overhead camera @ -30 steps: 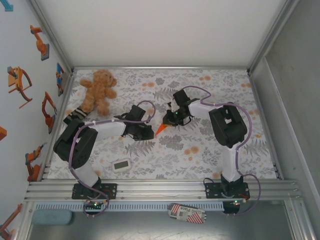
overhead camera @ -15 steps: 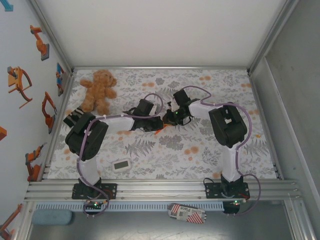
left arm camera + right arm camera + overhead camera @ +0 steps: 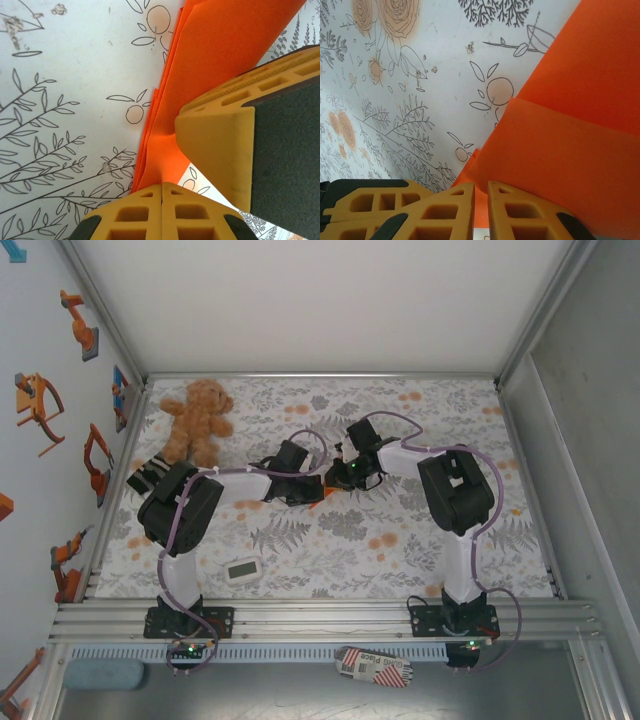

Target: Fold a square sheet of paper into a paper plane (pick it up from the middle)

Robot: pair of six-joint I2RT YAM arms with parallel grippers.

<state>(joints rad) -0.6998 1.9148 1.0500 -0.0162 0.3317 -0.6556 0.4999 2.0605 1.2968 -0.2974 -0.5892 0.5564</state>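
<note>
While a floral-print table [image 3: 400, 540] lies below, left claw [image 3: 162, 186] pinches orange paper and right claw [image 3: 481, 194] is part open at it.

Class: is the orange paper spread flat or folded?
Folded. In the right wrist view the orange paper has a flap lying over another layer; the left wrist view shows stacked edges.

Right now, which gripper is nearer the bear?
Left. The left gripper sits right of the bear, mid-table; the right gripper is just beyond it, farther right. Only the left pinches the paper.
</note>
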